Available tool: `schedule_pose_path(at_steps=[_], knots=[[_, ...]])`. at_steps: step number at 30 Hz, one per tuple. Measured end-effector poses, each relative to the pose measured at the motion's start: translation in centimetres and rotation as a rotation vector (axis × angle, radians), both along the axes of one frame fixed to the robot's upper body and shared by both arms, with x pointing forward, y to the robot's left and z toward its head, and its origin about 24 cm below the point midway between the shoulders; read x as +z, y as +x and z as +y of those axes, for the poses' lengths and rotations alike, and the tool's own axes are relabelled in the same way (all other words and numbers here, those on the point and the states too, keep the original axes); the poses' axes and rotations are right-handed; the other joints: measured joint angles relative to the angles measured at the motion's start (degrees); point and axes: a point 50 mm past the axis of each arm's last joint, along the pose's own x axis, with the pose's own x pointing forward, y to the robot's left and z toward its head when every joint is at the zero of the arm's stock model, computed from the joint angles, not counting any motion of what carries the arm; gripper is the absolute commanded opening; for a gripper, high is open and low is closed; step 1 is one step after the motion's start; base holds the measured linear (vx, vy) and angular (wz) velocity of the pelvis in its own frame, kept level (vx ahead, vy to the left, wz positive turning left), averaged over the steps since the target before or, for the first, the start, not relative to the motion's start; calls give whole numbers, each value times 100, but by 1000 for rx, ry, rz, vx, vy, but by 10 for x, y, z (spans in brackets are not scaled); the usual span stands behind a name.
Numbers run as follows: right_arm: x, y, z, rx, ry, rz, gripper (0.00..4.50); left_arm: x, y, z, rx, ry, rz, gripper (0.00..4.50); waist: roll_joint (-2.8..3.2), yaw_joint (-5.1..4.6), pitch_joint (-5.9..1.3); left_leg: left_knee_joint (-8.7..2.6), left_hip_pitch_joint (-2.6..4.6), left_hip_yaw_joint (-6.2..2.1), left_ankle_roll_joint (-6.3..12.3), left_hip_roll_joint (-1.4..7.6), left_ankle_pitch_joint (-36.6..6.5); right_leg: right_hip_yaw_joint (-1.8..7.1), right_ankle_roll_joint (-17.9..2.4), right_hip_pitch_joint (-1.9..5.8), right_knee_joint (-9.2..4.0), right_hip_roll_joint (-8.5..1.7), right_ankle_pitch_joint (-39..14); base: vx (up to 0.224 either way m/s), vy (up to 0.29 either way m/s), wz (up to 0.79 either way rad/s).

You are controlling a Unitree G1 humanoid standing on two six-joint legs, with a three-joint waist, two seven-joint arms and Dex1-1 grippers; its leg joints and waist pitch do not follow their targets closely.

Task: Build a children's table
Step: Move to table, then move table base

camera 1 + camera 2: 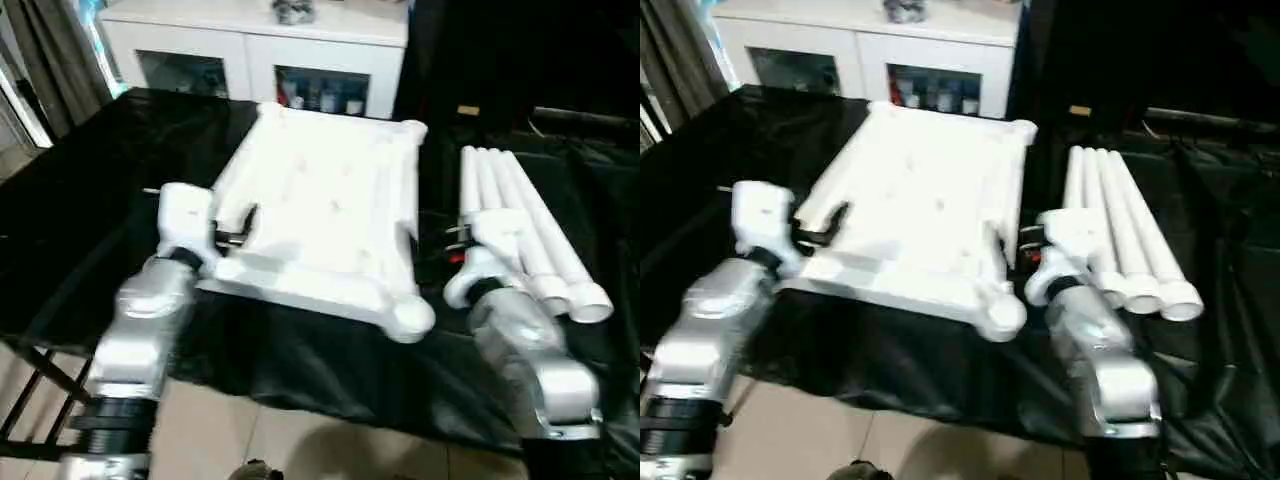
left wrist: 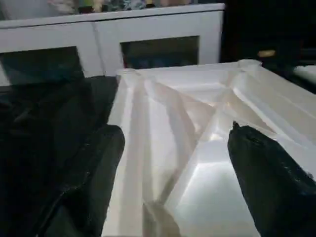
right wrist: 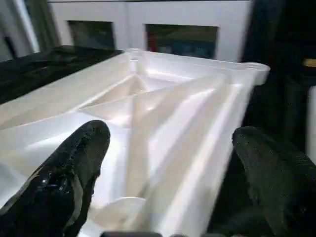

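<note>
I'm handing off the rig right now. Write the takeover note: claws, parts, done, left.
Left claw: open, fingers straddling the left rim of the tabletop.
Right claw: open, straddling the tabletop's right rim.
Tabletop lies ribbed side up on the black cloth.
Four legs lie side by side to its right, untouched.
Done: nothing fitted.
Left: seat all four legs in the corner sockets, probably then turn it over.

Tabletop [image 1: 320,215] ribbed side up on black cloth [image 1: 80,220]; four legs [image 1: 530,235] beside, right.
</note>
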Motion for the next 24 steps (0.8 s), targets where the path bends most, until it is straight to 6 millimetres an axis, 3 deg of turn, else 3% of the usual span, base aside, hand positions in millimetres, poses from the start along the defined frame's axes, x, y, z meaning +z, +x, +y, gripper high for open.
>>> schedule_pose_path(at_steps=[1, 4, 7, 13, 14, 18, 19, 21, 24], knots=[[0, 0, -3, 14, -12, 4, 450, 0, -1, -5, -64, -13, 7, 381, -31, 7, -1, -33, 8, 84, -5, -13, 2, 13, 135, -6, -18, -76, 2, -45, 81, 12], [-8, 1, -10, 93, -52, 39, 450, -4, -4, -23, -292, 28, -1, 381, -90, 32, 3, -121, 40, 177, -5, -28, 3, 83, 328, -9, -87, -115, -42, 0, 0, 0], [-7, 3, -15, 188, -96, 46, 450, -7, -4, -36, -453, 81, -10, 381, -120, 9, 3, -181, 26, 216, -12, -28, 9, 112, 351, -20, -123, -115, -43, 0, 0, 0], [-3, 1, -26, 366, -174, 68, 450, -18, -5, -50, -697, 132, 102, 381, -319, -2, 23, -200, 85, 231, -13, -3, 15, 116, 389, -35, -117, -109, 23, 0, 0, 0], [-2, 0, -29, 398, -185, 74, 450, -21, -6, -53, -742, 147, 131, 381, -330, 0, 26, -200, 84, 231, -13, 4, 15, 116, 389, -40, -119, -103, 23, 0, 0, 0], [2, -7, -37, 504, -243, 97, 450, -36, -7, -64, -887, 231, 249, 381, -313, 4, 27, -200, 85, 244, -13, 13, 16, 126, 386, -49, -126, -94, 25, 0, 0, 0], [3, -10, -38, 538, -255, 102, 450, -41, -5, -64, -913, 261, 278, 353, -259, 9, 32, -198, 88, 246, -14, 19, 16, 127, 382, -47, -125, -90, 27, 0, 0, 0], [3, -14, -40, 573, -268, 113, 450, -45, -1, -66, -926, 302, 283, 344, -198, -2, 27, -198, 92, 257, -14, 20, 16, 132, 365, -49, -134, -91, 38, 0, 0, 0], [-2, -27, -44, 634, -273, 154, 450, -41, 12, -69, -928, 371, 262, 327, -153, 11, 10, -196, 95, 282, -12, 25, 17, 144, 312, -43, -136, -94, 159, 0, 0, 0]])
